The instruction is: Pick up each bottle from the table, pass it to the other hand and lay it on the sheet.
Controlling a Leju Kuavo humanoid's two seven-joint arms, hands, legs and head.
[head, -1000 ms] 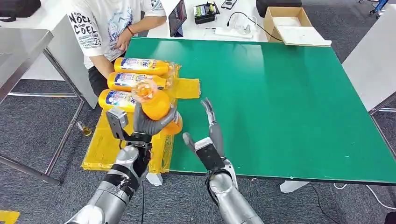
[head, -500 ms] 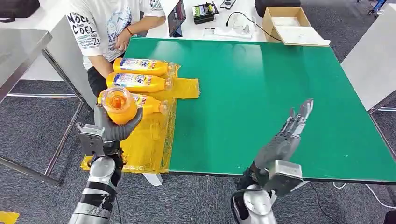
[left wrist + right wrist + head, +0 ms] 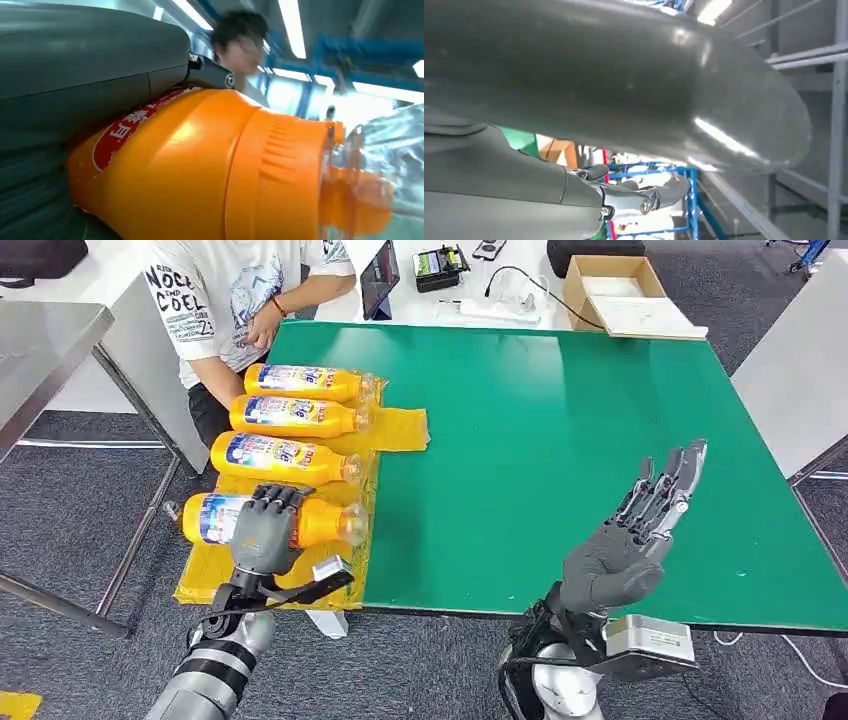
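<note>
Left hand: our dark grey many-fingered left hand (image 3: 264,532) sits lower left in the head view, fingers wrapped over the middle of the nearest orange plastic bottle with the blue and white label (image 3: 270,519), so it's clamped on that one.

Held bottle: it's held on its side above the crinkly yellow plastic sheet (image 3: 315,565), clear cap end towards the green, label end towards the frame's left edge. In the left wrist view we get the same bottle (image 3: 200,170) really close up, orange body with a red label patch, pressed against the hand (image 3: 75,90).

Other bottles: three more orange bottles lie on the sheet above it in the frame, all side by side and parallel: the closest one (image 3: 285,457), the middle one (image 3: 298,416), and the far one (image 3: 308,382).

Right hand: our right hand (image 3: 628,537) is up at lower right of the head view, over the near edge of the green table top (image 3: 560,420), fingers stretched out and apart, nothing in it.

Person: someone in a white printed t-shirt (image 3: 225,290) is at the upper left, right by the table's far left corner.

Background: an open cardboard box (image 3: 612,290) sits on the white surface at the top, right of centre.
</note>
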